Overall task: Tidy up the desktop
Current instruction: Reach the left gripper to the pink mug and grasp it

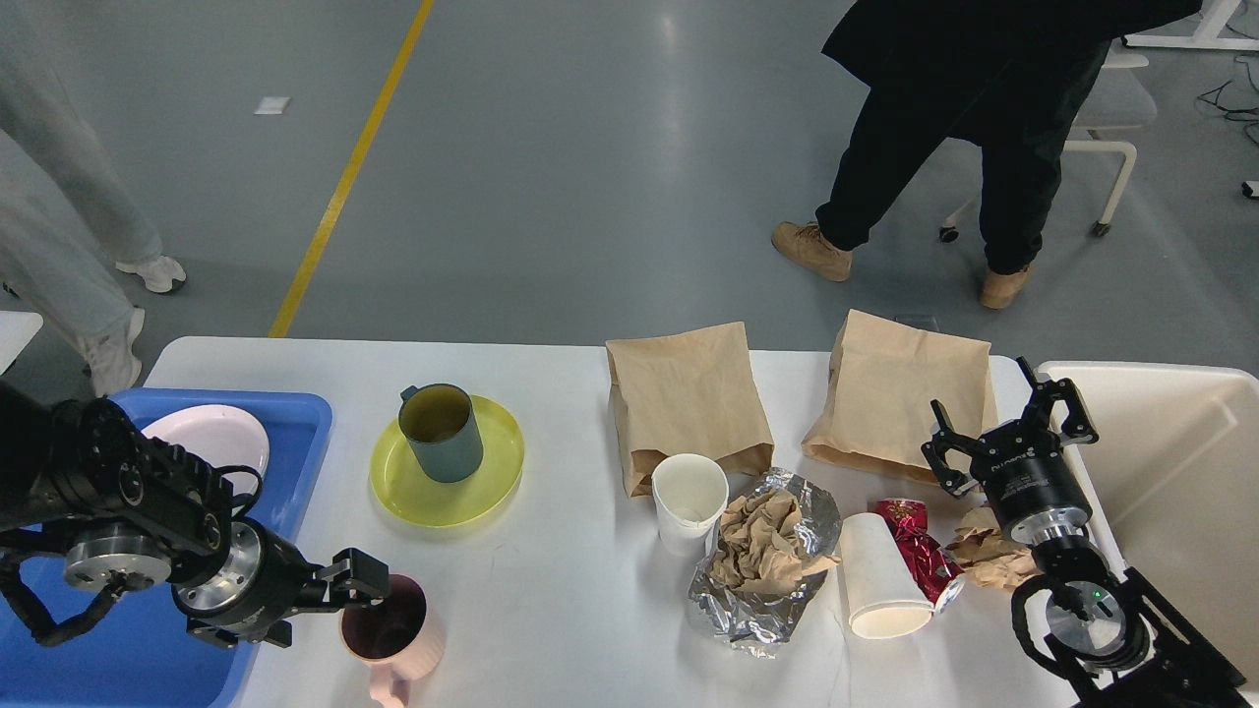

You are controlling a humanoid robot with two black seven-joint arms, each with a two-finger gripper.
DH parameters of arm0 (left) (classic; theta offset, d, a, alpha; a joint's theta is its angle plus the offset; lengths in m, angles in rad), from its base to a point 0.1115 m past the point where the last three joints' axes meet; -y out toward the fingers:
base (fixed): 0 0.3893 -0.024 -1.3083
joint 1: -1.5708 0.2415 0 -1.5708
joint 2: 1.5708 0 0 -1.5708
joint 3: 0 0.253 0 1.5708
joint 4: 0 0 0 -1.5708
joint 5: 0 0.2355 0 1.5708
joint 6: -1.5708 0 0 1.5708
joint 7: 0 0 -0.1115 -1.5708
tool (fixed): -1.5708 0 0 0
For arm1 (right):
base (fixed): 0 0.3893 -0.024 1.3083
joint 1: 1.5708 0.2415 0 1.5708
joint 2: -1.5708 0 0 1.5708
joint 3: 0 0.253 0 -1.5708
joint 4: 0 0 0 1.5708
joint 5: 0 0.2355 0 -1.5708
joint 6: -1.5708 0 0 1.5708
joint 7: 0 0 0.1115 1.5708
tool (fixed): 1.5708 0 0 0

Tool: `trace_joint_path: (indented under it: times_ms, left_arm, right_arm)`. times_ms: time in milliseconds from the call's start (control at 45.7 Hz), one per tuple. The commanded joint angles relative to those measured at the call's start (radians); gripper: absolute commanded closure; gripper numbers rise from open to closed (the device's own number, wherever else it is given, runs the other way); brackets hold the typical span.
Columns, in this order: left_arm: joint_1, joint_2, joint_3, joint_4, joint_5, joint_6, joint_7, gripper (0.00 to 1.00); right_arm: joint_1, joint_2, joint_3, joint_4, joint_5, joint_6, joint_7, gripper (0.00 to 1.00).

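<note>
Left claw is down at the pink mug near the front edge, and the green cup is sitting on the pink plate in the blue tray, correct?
Not quite. The head view shows the green cup standing on the yellow plate on the desktop, not on the pink plate in the blue tray. The left claw is at the pink mug.

the desktop (551, 610) is plain white. at its 9 o'clock edge a blue tray (295, 442) carries a pale pink plate (221, 438). toward 11 o'clock a translucent yellow plate (487, 482) bears a grey-green mug (443, 438), ochre inside. at 7 o'clock a pink mug (408, 629) has a dark maroon inside. two brown paper bags (689, 393) sit at 12 to 1 o'clock. crinkled silver foil (733, 610) holds tan paper; a red patterned wrapper (920, 551) lies beside a white cup (880, 580). a cream bin (1170, 472) is at 3 o'clock.
</note>
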Motion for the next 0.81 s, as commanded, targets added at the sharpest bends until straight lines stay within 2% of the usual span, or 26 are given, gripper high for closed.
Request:
trace_joint_path:
  times_ms: [0,241,328,372,591,656,788]
  left_arm:
    - [0.061,-0.045,-0.013,0.062,-0.004,0.003,0.000,0.04]
    - [0.149,-0.086,-0.062,0.126,-0.009,0.007,0.000,0.08]
    - [0.154,-0.089,-0.062,0.128,-0.012,0.052,0.000,0.16]
    - [0.154,-0.089,-0.062,0.126,-0.012,0.073,0.000,0.23]
    - [0.161,-0.088,-0.056,0.129,0.002,0.109,0.002,0.39]
    - [0.166,-0.088,-0.056,0.129,0.008,0.113,0.002,0.50]
    - [0.181,-0.089,-0.066,0.138,0.016,0.115,0.045,0.67]
  right_arm:
    - [0.000,0.000,0.000,0.000,0.000,0.000,0.000,0.00]
    - [0.000,0.001,0.000,0.000,0.000,0.000,0.000,0.00]
    - [0.000,0.001,0.000,0.000,0.000,0.000,0.000,0.00]
    - [0.000,0.001,0.000,0.000,0.000,0.000,0.000,0.00]
    - [0.002,0.001,0.000,0.000,0.000,-0.002,0.000,0.00]
    - [0.002,0.001,0.000,0.000,0.000,0.000,0.000,0.00]
    - [0.000,0.001,0.000,0.000,0.000,0.000,0.000,0.00]
